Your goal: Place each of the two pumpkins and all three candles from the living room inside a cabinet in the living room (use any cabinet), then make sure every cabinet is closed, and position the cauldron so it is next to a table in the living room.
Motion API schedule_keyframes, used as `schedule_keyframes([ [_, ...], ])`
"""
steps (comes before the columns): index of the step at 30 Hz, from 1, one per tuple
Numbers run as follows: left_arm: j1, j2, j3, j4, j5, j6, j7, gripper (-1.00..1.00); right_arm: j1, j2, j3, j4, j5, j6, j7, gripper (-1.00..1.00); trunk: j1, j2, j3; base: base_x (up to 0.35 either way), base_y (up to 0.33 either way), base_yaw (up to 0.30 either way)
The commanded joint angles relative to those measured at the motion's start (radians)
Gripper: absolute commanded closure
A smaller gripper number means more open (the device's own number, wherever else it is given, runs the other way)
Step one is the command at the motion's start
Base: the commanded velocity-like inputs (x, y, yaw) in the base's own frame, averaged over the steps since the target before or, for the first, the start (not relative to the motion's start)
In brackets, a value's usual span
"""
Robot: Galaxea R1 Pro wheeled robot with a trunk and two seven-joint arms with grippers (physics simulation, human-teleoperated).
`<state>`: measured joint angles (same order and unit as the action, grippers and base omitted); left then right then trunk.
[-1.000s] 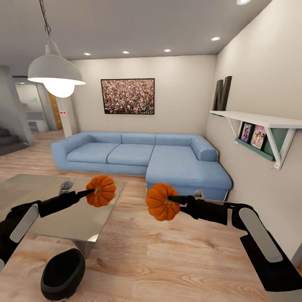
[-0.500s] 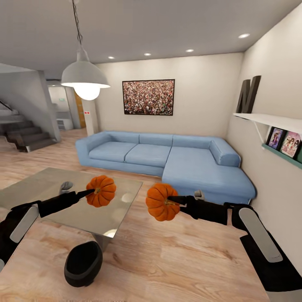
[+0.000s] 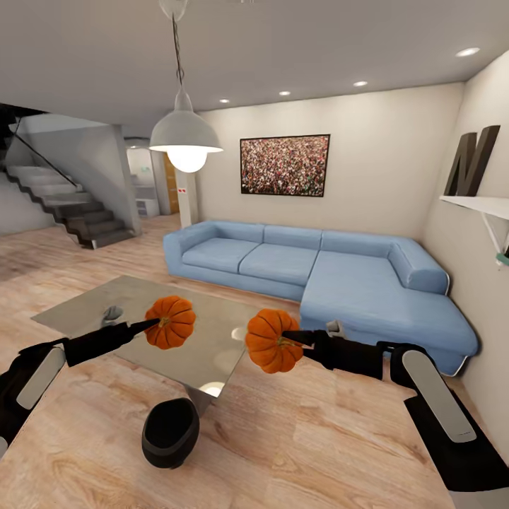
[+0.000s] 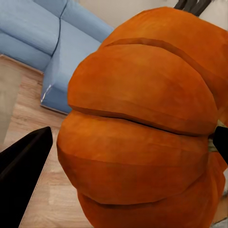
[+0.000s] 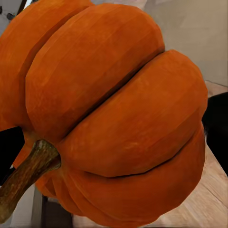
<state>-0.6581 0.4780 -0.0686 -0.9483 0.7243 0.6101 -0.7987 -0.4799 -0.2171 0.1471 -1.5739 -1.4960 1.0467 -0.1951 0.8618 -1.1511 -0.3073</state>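
Each arm carries an orange ribbed pumpkin in the air over the wooden floor. My left gripper (image 3: 157, 323) is shut on one pumpkin (image 3: 170, 322), which looms close in the left wrist view (image 4: 142, 128). My right gripper (image 3: 286, 338) is shut on the other pumpkin (image 3: 272, 340), whose brown stem shows in the right wrist view (image 5: 109, 109). The black cauldron (image 3: 170, 432) stands on the floor below, beside the near corner of the glass table (image 3: 92, 307). The candles and the cabinet are out of view.
A blue corner sofa (image 3: 332, 268) lines the far wall under a framed picture (image 3: 285, 165). A pendant lamp (image 3: 186, 134) hangs over the table. Stairs (image 3: 63, 205) rise at the far left. A white wall shelf (image 3: 481, 206) juts out on the right.
The whole view has swung to the left: sofa, table and cauldron slid right in the picture and the stairs came into view. Both grippers keep their pumpkins at the same place in the picture.
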Motion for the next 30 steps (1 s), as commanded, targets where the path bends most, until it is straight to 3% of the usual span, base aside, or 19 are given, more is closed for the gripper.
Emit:
schedule_keyframes([
  [1, -0.002, 0.001, -0.002, 0.000, 0.015, 0.009, 0.000, 1.00, -0.001, -0.001, 0.001, -0.002, -0.024, 0.000, -0.010, 1.00, -0.004, 0.006, 0.002, 0.000, 0.000, 0.287],
  [30, -0.002, 0.001, -0.002, 0.002, 0.015, 0.010, -0.010, 1.00, 0.000, -0.001, 0.003, -0.003, -0.023, 0.000, -0.010, 1.00, -0.115, 0.209, 0.093, 0.000, 0.000, 0.287],
])
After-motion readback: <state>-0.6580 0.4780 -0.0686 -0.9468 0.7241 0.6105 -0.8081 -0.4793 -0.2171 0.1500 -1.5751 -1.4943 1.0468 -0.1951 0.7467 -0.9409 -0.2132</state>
